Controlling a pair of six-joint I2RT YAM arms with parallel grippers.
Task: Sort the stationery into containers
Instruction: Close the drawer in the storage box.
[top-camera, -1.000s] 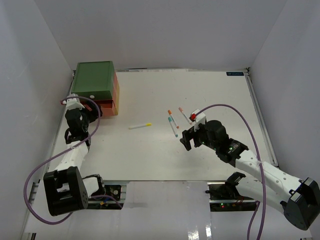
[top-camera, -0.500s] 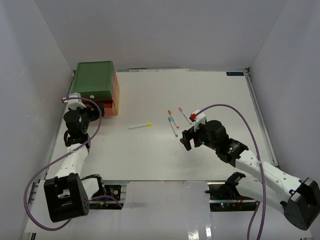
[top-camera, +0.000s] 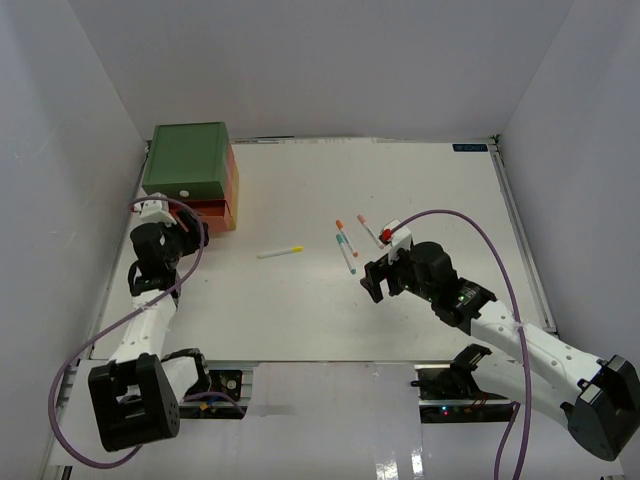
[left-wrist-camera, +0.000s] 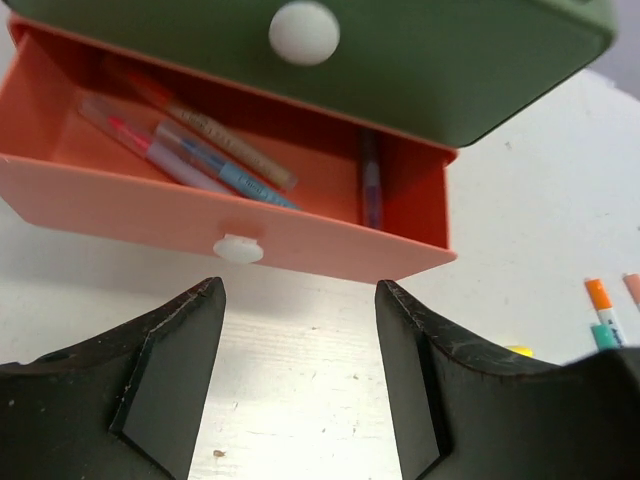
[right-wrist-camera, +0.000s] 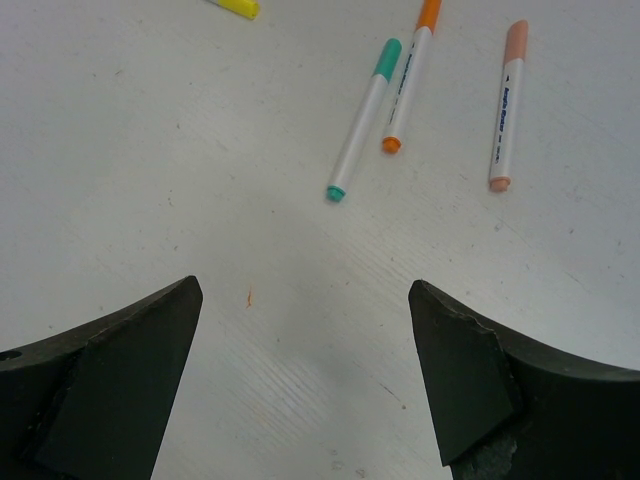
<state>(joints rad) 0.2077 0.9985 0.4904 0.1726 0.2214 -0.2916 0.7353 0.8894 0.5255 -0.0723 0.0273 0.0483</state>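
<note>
The containers are a stack of drawers at the back left, with the green drawer (top-camera: 185, 160) on top, its white knob (left-wrist-camera: 304, 32) in the left wrist view. The orange drawer (left-wrist-camera: 100, 205) below it stands pulled out and holds several pens (left-wrist-camera: 210, 152). My left gripper (left-wrist-camera: 298, 290) hovers just in front of that drawer's white knob (left-wrist-camera: 238, 249), open, nothing between its fingers. A yellow pen (top-camera: 280, 252) lies mid-table. Teal (right-wrist-camera: 364, 118), orange (right-wrist-camera: 412, 75) and peach (right-wrist-camera: 506, 105) pens lie just beyond my right gripper (right-wrist-camera: 300, 285), which is open and empty above the table.
White walls close in the table on the left, back and right. The drawer stack sits close to the left wall. The right arm's purple cable (top-camera: 470, 225) loops above the table's right half.
My left gripper has drawn back from the orange drawer toward the near edge and its jaws have narrowed a little. The right arm and the loose pens have not moved.
</note>
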